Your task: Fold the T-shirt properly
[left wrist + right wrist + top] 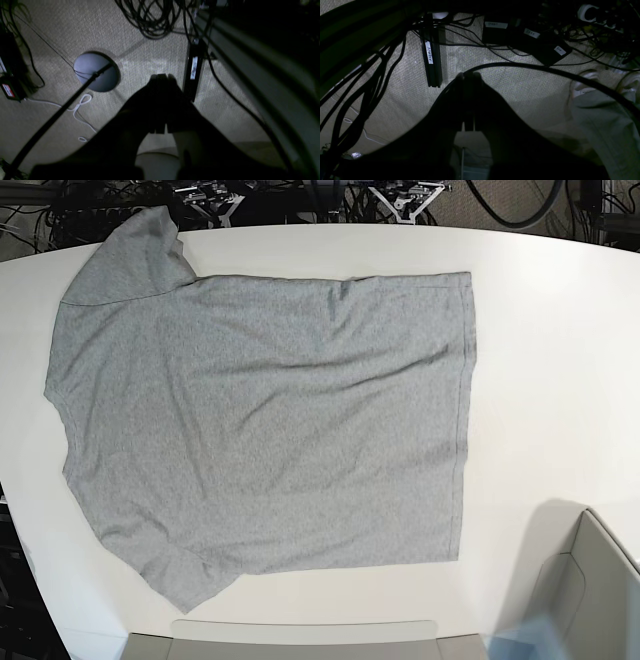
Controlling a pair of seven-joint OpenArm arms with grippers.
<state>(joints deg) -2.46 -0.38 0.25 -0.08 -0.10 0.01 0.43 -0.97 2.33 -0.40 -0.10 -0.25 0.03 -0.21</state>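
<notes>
1. Spread flat on the white table point(560, 330), plain side up — the grey T-shirt point(260, 410) fills the left and centre of the base frame, collar end toward the left edge, hem point(465, 410) running down the centre-right.
2. Far sleeve point(135, 255) at upper left, near sleeve point(175, 565) at lower left; both lie flat, a few soft wrinkles across the body.
3. Likely light, limp and clingy — no stiffness to hold a crease, prone to drag and bunch if pulled by one point only.
4. Best taken by pinching edges: sleeve tips or shoulder seams at left, hem corners at right, both at once.
5. Left gripper point(160, 77) clenched on nothing, hanging over carpet and cables.
6. Right gripper point(468, 75) likewise closed and empty, off the table.
</notes>
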